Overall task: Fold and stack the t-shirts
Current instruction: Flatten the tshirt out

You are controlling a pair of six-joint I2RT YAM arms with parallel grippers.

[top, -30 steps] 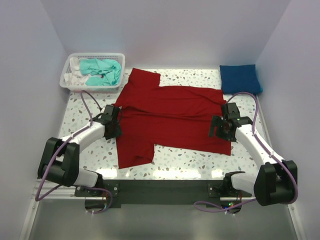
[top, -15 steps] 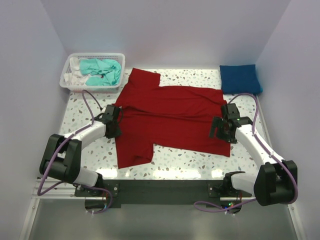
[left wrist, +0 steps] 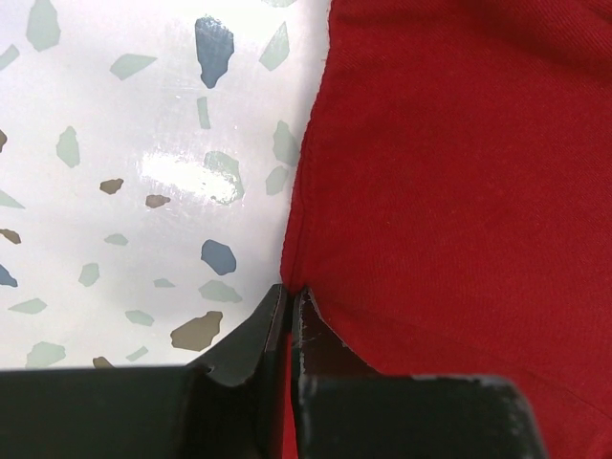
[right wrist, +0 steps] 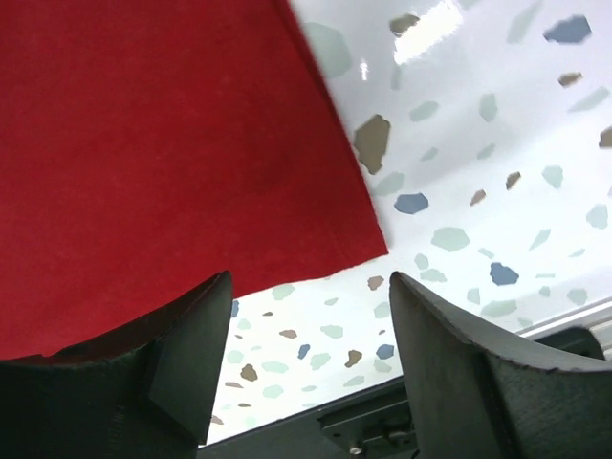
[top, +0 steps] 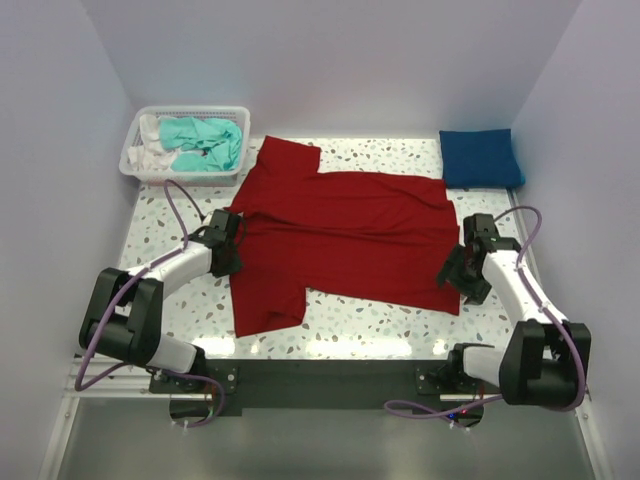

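Seen from above, a plain deep red t-shirt of soft cloth (top: 340, 235) lies spread flat across the middle of the white speckled terrazzo tabletop (top: 370, 325). Its two short sleeves point to the upper left and lower left of the frame, and its straight hem runs down the right.

At the shirt's left edge, between the sleeves, we find the left gripper (top: 228, 245). Its wrist camera shows the black fingers (left wrist: 244, 339) pressed together on the very edge of the cloth, with a sliver of red caught between them.

At the shirt's lower right corner sits the right gripper (top: 462, 275), its claw spread wide. In its own wrist view one finger stands in front of red cloth and the other in front of bare tabletop, with the corner of the shirt in the gap. The finger in front of the tabletop does not touch the cloth; we cannot tell whether the other finger touches it.

In the upper right of the overhead frame, a royal blue t-shirt (top: 481, 158), folded into a neat rectangular pad, rests near the red shirt's upper right corner. In the upper left, just beside the upper sleeve, a white plastic mesh basket (top: 180, 176) holds a crumpled teal t-shirt (top: 205, 143) next to a bundle of white cloth (top: 152, 152).
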